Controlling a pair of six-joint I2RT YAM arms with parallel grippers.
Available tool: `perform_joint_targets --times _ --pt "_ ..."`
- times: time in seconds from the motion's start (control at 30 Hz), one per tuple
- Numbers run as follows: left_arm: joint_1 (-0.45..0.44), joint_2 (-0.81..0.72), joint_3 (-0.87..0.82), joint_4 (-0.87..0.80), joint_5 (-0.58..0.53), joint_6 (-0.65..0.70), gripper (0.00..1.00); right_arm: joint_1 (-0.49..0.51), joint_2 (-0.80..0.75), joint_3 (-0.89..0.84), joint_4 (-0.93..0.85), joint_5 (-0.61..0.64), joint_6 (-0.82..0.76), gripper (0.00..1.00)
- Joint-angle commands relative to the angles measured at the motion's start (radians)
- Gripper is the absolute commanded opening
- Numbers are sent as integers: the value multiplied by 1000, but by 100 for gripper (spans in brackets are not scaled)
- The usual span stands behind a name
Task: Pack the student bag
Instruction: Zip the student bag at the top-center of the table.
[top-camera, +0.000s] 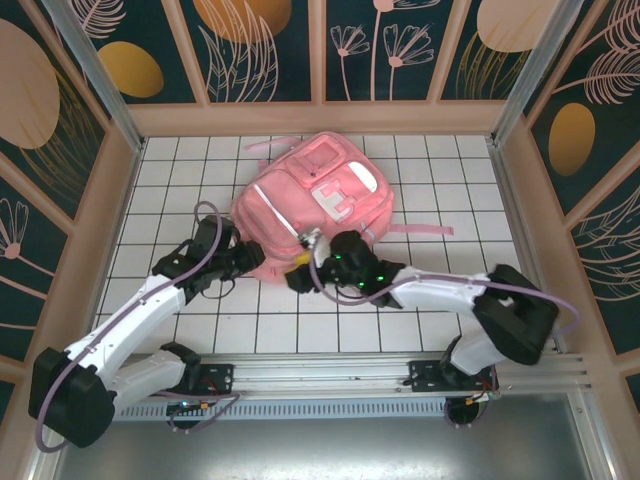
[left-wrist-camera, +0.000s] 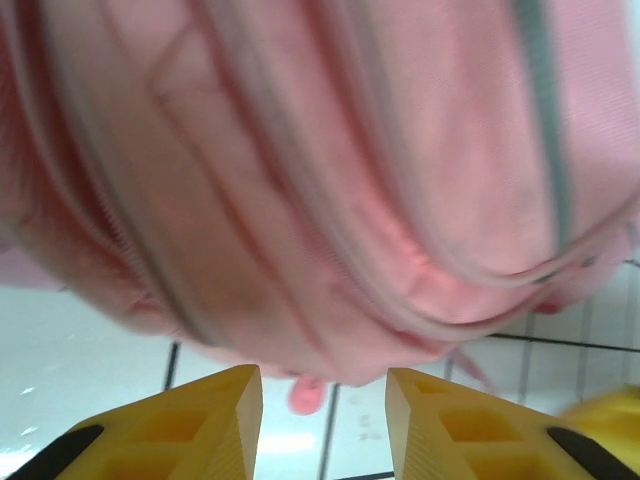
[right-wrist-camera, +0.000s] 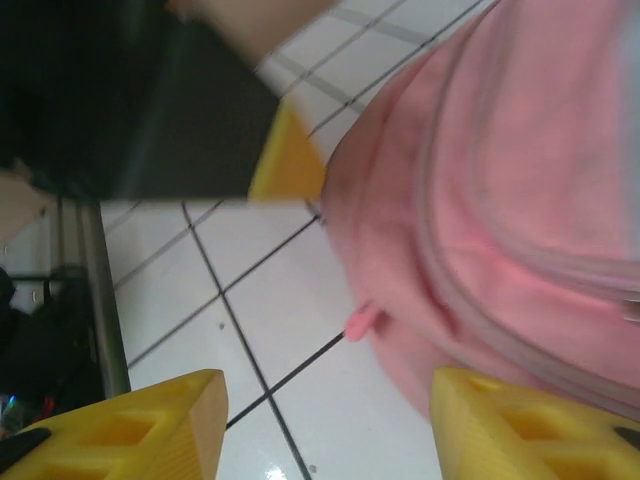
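The student bag (top-camera: 315, 195), a big pink backpack with a silvery stripe, lies in the middle of the white tiled table (top-camera: 180, 180). My left gripper (top-camera: 248, 258) is at the bag's near left edge. In the left wrist view it (left-wrist-camera: 325, 420) is open, its yellow fingers (left-wrist-camera: 215, 415) just short of the bag (left-wrist-camera: 330, 170), with a small pink zipper tab (left-wrist-camera: 305, 393) hanging beyond the gap. My right gripper (top-camera: 300, 272) is at the near edge too. It (right-wrist-camera: 330, 430) stands open over bare tile, the bag (right-wrist-camera: 500, 190) by its right finger and a pink tab (right-wrist-camera: 362, 322) ahead.
A pink strap (top-camera: 420, 230) trails right of the bag and another (top-camera: 265, 147) lies at its far left. Patterned walls (top-camera: 90, 190) enclose the table on three sides. A metal rail (top-camera: 330, 372) runs along the near edge. The left arm's dark body (right-wrist-camera: 130, 100) is close to my right gripper.
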Motion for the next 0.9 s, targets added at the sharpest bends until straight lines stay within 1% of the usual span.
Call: perform_joint_targets --times 0.0,0.13,0.2,0.27,0.37,0.6,0.67,0.73,0.77,0.87 --pt "-49 36 -18 -12 -62 30 39 -20 -95 -56 28 121 51 54" --pt "-170 143 41 -39 -182 8 41 -51 -138 -82 -40 228 69 50" --pt "-218 213 93 -84 -236 -22 42 -66 -135 -83 -69 243 85 46" --pt "-252 288 155 -146 -295 -52 43 -72 -129 -84 -88 264 105 44" --pt "-282 362 200 -193 -337 -82 48 -72 -121 -84 -99 268 117 44" --pt "-295 469 261 -204 -369 -93 47 -72 -110 -101 -62 251 131 44" --pt "-298 509 268 -216 -392 -91 45 -72 -113 -99 -63 248 131 43" --pt "-302 544 269 -223 -420 -89 40 -72 -121 -102 -64 245 132 42" --pt "-304 557 269 -222 -438 -85 36 -72 -125 -105 -64 242 134 41" --pt "-304 588 269 -223 -490 -69 21 -72 -138 -114 -67 234 137 38"
